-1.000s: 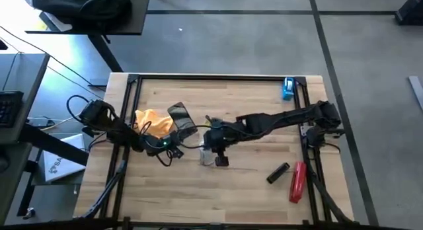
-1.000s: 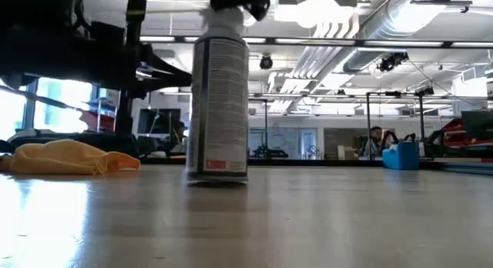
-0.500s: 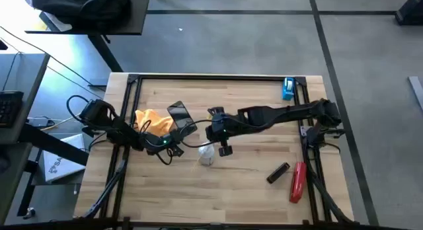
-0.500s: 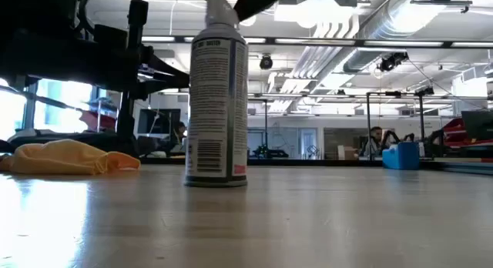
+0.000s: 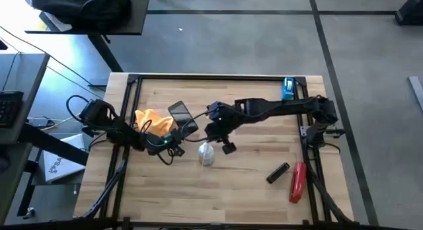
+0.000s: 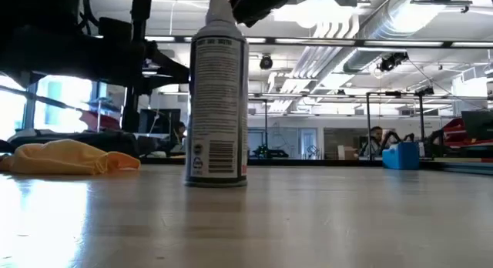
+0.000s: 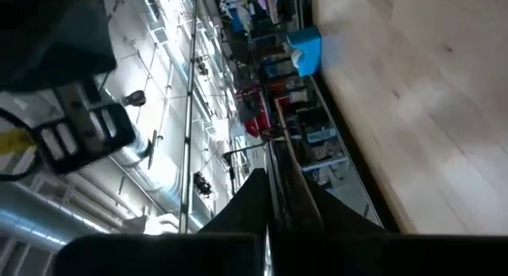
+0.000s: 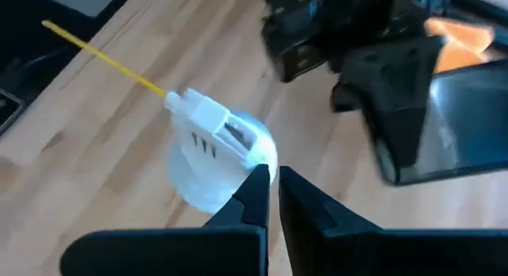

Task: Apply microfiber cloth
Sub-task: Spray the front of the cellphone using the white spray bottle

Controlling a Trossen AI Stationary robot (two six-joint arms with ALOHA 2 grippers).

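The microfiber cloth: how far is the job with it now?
Done: the spray can stands upright on the table, free of both grippers. In hand: nothing; the right gripper hangs shut above the can, the left gripper waits by the phone. Left: the microfiber cloth lies crumpled, untouched.

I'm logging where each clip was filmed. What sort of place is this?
Probably an open robotics lab or workshop: exposed ceiling ducts, more framed workstations behind the wooden table, and a person seated at a distant bench.

Microfiber cloth (image 5: 154,119) partly under left arm
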